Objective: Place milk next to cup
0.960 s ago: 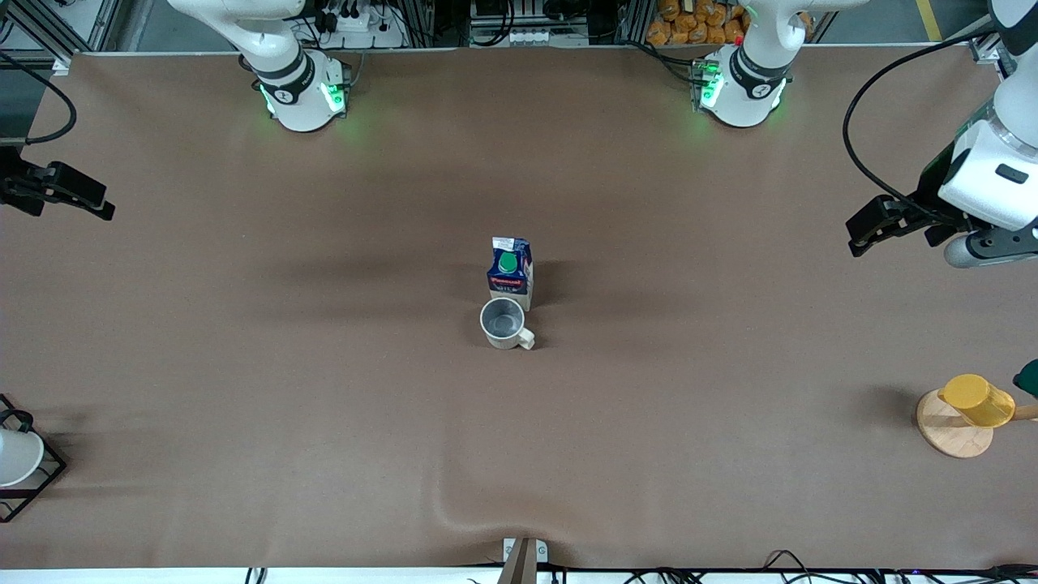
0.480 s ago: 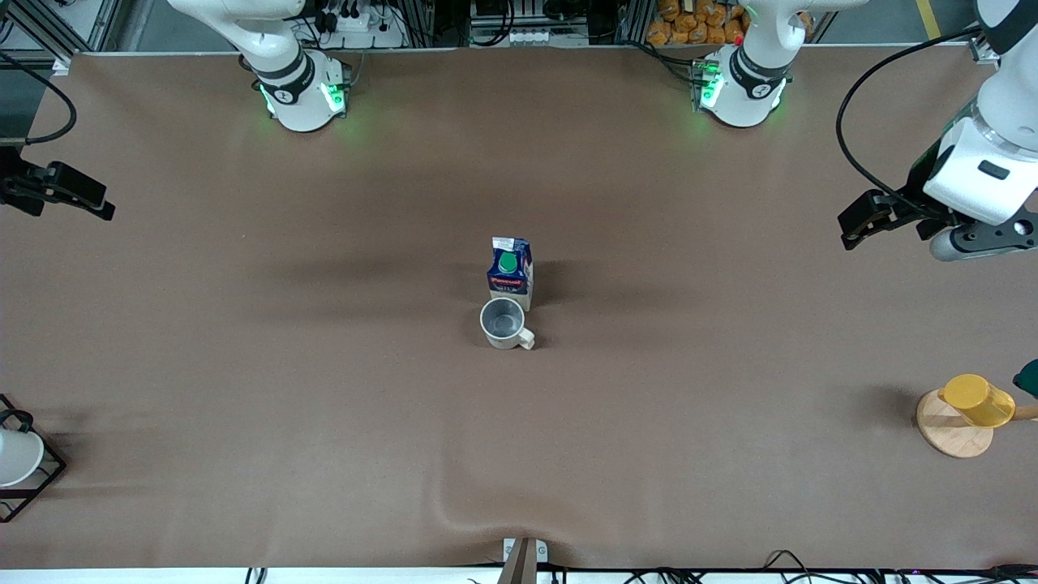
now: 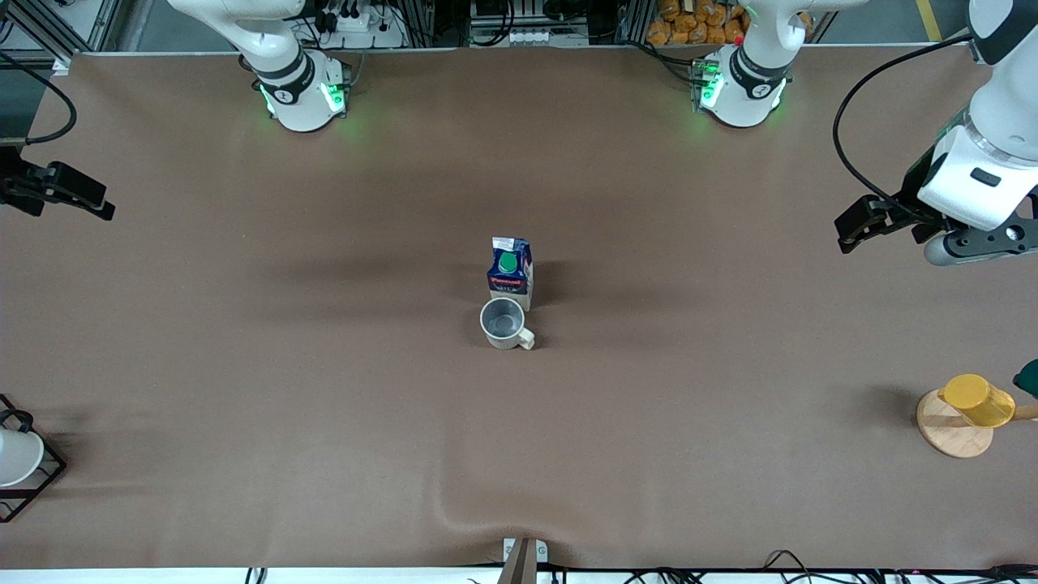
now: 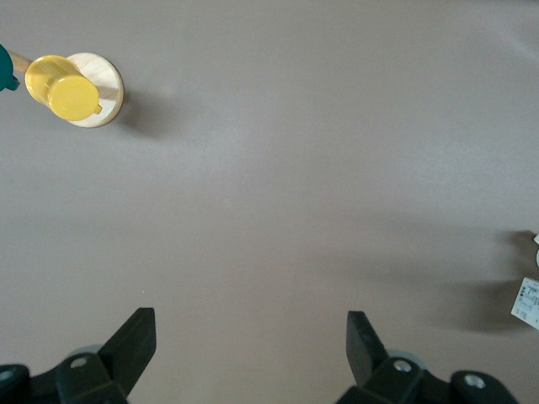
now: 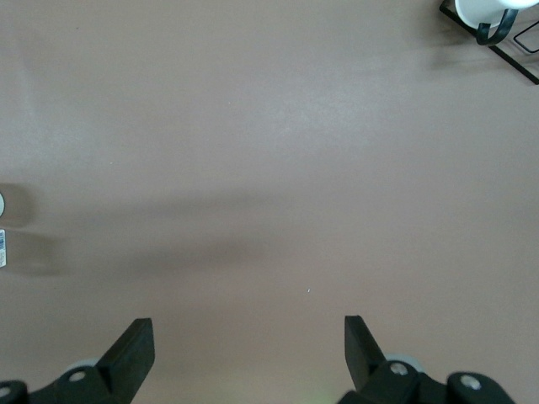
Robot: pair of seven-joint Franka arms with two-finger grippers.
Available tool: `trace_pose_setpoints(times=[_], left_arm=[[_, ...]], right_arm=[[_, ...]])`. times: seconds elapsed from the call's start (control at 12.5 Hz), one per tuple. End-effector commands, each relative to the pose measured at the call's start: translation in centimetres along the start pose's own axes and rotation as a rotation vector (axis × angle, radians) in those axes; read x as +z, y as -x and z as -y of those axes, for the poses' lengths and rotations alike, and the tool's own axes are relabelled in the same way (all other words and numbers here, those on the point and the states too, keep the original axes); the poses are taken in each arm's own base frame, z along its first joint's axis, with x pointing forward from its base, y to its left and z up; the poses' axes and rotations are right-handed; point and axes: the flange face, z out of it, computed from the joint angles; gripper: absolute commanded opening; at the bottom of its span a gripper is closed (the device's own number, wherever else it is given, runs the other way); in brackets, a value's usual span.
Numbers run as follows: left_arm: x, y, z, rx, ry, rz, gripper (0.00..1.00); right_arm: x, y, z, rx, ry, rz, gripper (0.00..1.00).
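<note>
Right pincer (image 5: 248, 353) spread wide over bare brown table (image 5: 278, 168), wire rack (image 5: 505, 42) at edge

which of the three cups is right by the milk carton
The cream mug with the grey inside, mid-table, beside the milk. The yellow cup sits on a wooden disc; the white cup in a wire rack.

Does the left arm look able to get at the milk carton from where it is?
Probably yes: the left gripper is open, and only bare table lies between it and the milk.
</note>
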Motion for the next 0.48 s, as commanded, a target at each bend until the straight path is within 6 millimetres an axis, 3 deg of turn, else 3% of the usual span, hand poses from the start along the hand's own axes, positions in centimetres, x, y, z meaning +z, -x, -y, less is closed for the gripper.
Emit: trace_pose_setpoints(times=[0.0, 0.08, 0.4], left_arm=[[-1.7, 0.6, 1.4, -0.007, 0.019, -0.028, 1.0], [-1.9, 0.5, 1.9, -0.017, 0.023, -0.034, 1.0], [-1.6, 1.7, 1.0, 0.019, 0.028, -0.029, 1.0]], right_arm=[[-0.2, -0.1, -0.1, 0.0, -0.02, -0.004, 1.0], [-0.2, -0.1, -0.1, 0.0, -0.02, -0.006, 1.0], [-0.3, -0.1, -0.1, 0.0, -0.02, -0.008, 1.0]])
